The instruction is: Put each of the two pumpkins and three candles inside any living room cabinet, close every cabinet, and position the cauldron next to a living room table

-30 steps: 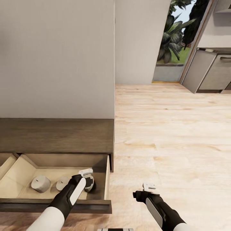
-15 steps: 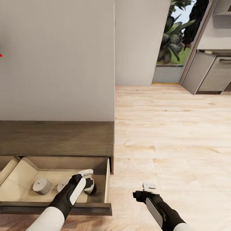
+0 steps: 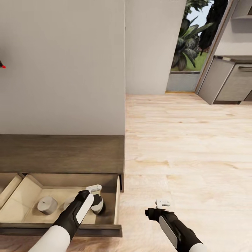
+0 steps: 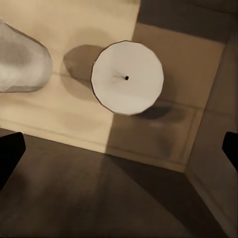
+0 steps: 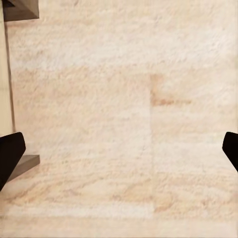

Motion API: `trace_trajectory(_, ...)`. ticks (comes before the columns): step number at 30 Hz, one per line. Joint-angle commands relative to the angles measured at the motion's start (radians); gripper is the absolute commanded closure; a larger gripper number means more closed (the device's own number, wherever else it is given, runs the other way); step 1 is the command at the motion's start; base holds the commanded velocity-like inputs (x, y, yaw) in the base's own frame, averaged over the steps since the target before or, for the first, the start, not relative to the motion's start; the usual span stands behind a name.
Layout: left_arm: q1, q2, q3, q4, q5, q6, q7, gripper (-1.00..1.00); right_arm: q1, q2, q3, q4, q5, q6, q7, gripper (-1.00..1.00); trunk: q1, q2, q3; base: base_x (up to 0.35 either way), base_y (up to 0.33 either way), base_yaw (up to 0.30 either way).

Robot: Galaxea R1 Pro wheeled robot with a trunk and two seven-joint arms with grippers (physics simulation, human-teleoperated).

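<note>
The cabinet [image 3: 63, 154] is a low dark-brown unit against the wall, with its drawer [image 3: 117, 201] pulled out and showing a beige interior. Three candles stand inside: one pale candle [image 3: 47, 205] at the left, a second candle [image 3: 67, 203] half hidden behind my left arm, and a third under my left gripper. My left gripper [image 3: 96, 203] hangs open over the drawer's right end. In the left wrist view the gripper [image 4: 119, 153] is above an upright candle [image 4: 127, 78] and touches nothing, with another candle [image 4: 20, 59] beside it. My right gripper [image 3: 162, 204] is open and empty over the floor. Pumpkins and cauldron are out of view.
Light wood floor [image 3: 189, 150] spreads to the right of the cabinet. A white wall [image 3: 63, 70] rises behind it. Far back, a doorway [image 3: 189, 45] shows plants, with grey kitchen cabinets [image 3: 231, 80] at the right. A small red object [image 3: 2, 65] sits at the wall's left edge.
The whole picture has shifted: cabinet and drawer sit slightly lower in the head view, so the camera moved. Both arms hold the same pose and both grippers stay open.
</note>
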Motion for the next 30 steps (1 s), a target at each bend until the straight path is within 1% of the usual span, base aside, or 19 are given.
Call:
trace_trajectory(1,0.000,0.001,-0.003,-0.001,0.011,0.002,0.010,-1.00,0.000,-0.001,0.005,-0.002,-0.011,0.003,-0.010,-1.00,-0.004,0.007,0.002,-0.024,0.000,0.000)
trace_trajectory(8,0.000,0.001,-0.002,-0.001,0.012,0.002,0.010,-1.00,0.000,-0.001,0.005,-0.002,-0.011,0.003,-0.010,-1.00,-0.031,0.056,0.024,-0.156,0.000,0.000)
trace_trajectory(30,0.000,0.001,-0.001,-0.001,0.012,0.002,0.010,-1.00,0.000,-0.001,0.005,-0.002,-0.010,0.003,-0.010,-1.00,-0.115,0.210,0.093,-0.005,0.000,0.000)
